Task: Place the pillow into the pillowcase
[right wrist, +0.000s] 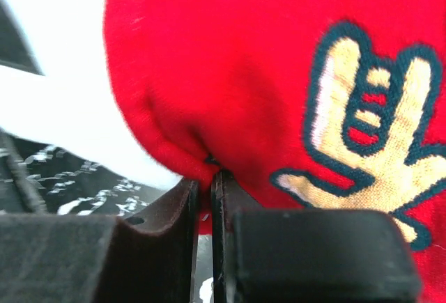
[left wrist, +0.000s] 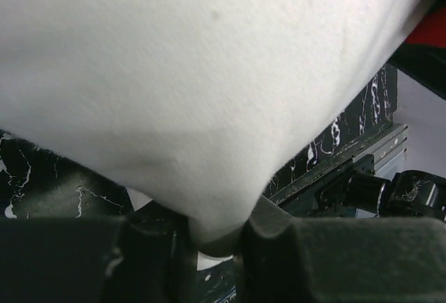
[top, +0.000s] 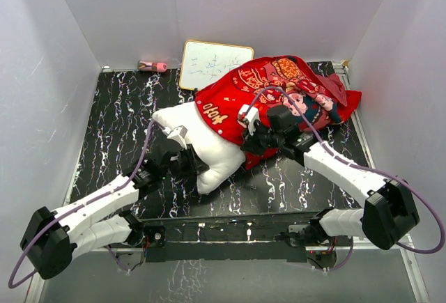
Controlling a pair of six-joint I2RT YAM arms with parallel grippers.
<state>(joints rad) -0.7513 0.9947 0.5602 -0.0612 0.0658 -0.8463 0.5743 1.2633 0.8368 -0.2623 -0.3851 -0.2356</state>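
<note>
The white pillow (top: pixel 202 143) lies on the black marbled table, its far end inside the red pillowcase (top: pixel 279 83). My left gripper (top: pixel 182 151) is shut on the pillow's near left edge; in the left wrist view the pillow (left wrist: pixel 195 73) fills the frame and a fold of it is pinched between the pads (left wrist: pixel 279 247). My right gripper (top: pixel 254 139) is shut on the pillowcase's open hem; in the right wrist view the red cloth (right wrist: pixel 230 73) with a gold figure is clamped between the fingers (right wrist: pixel 160 233), with white pillow (right wrist: pixel 63 108) at the left.
A small framed whiteboard (top: pixel 212 65) leans at the back wall. A pink object (top: pixel 152 66) lies at the back left. White walls enclose the table on three sides. A black rail (top: pixel 230 223) runs along the near edge.
</note>
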